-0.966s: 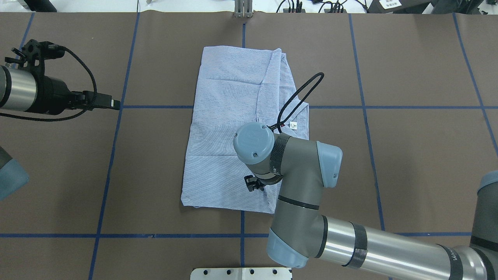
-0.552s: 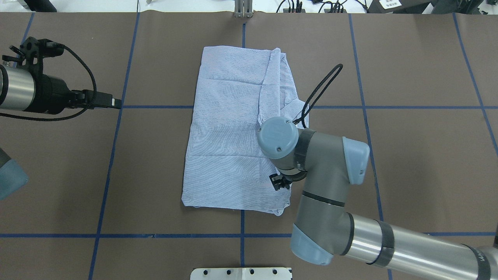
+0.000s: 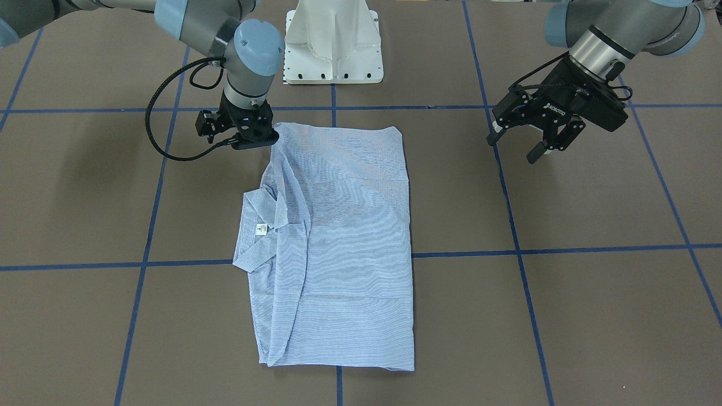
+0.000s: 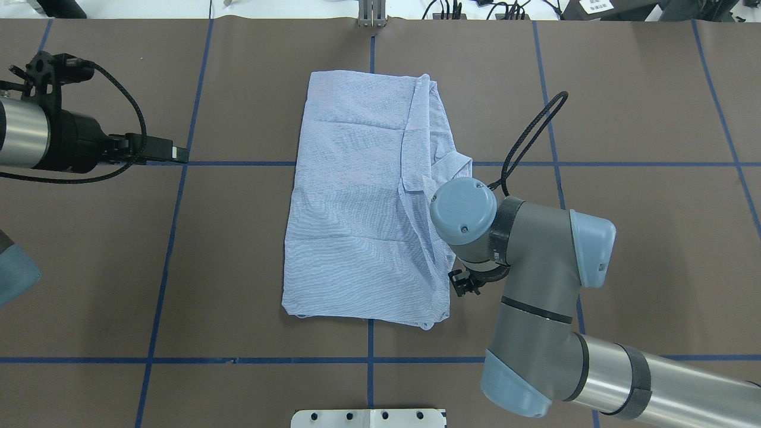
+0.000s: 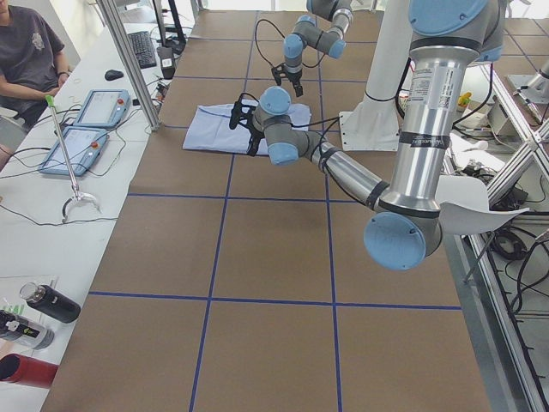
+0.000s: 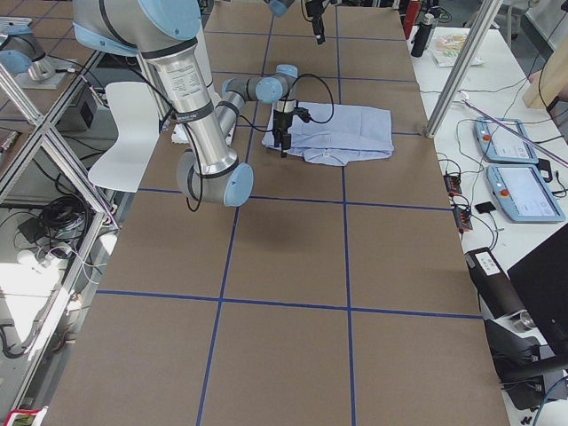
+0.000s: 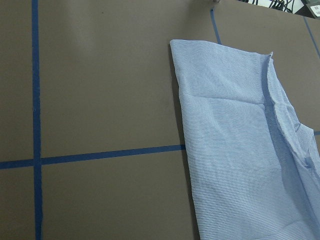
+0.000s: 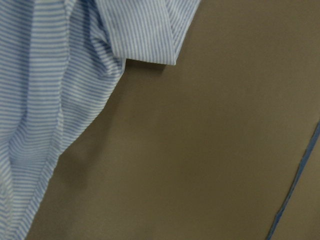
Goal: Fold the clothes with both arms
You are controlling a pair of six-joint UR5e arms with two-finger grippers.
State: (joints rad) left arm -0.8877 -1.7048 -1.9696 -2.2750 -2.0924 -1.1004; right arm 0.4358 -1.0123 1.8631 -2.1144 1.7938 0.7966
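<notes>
The striped shirt (image 3: 344, 242) lies folded into a long rectangle in the middle of the table (image 4: 642, 249), collar (image 3: 256, 225) and white label on the robot's right side. It also shows as the shirt (image 4: 357, 208) from overhead and the shirt (image 7: 240, 150) in the left wrist view. My right gripper (image 3: 254, 142) points down right at the shirt's near right corner; it is open and grips no cloth. Overhead, the wrist hides it. The right wrist view shows only the shirt edge (image 8: 40, 100) and bare table. My left gripper (image 3: 516, 145) hovers open, well left of the shirt.
The white pedestal base (image 3: 333, 45) stands at the table's near edge behind the shirt. A black cable loop (image 4: 535, 131) sticks out from my right wrist. A seated person (image 5: 30, 51), two tablets (image 5: 86, 124) and bottles (image 5: 43, 305) are on the side bench.
My right arm has swept right, from above the shirt's middle to its right edge. The shirt's near right part shifted right and shows a new diagonal crease. The left arm barely moved.
</notes>
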